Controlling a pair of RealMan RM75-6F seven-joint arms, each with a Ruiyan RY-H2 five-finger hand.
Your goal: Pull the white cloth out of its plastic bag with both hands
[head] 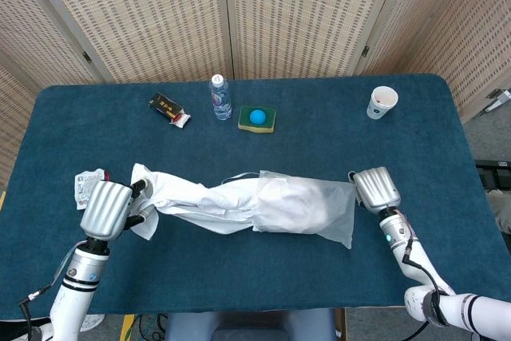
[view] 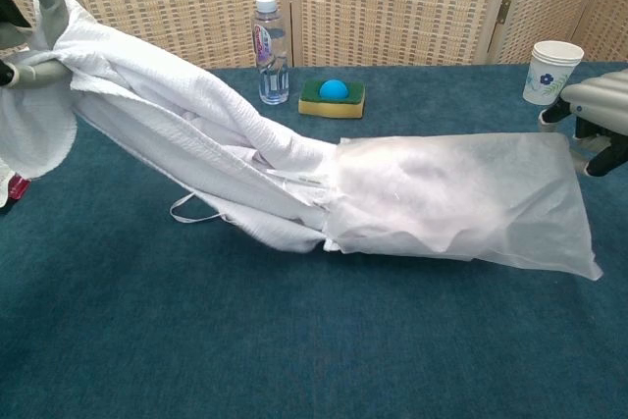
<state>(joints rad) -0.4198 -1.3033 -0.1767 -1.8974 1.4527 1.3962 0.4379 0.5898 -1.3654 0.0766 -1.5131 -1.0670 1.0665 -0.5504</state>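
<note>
The white cloth (head: 200,200) (view: 186,134) stretches across the table's front, about half of it drawn out of the frosted plastic bag (head: 311,208) (view: 461,198). My left hand (head: 108,207) (view: 25,22) grips the cloth's free end at the left, lifted off the table. My right hand (head: 375,189) (view: 601,110) holds the bag's closed end at the right. The cloth's other end is still inside the bag. A thin white strap (view: 196,211) trails on the table under the cloth.
At the back stand a water bottle (head: 219,97), a sponge with a blue ball (head: 257,118), a dark snack packet (head: 169,109) and a paper cup (head: 382,102). A small pouch (head: 88,186) lies beside my left hand. Woven screens close the rear.
</note>
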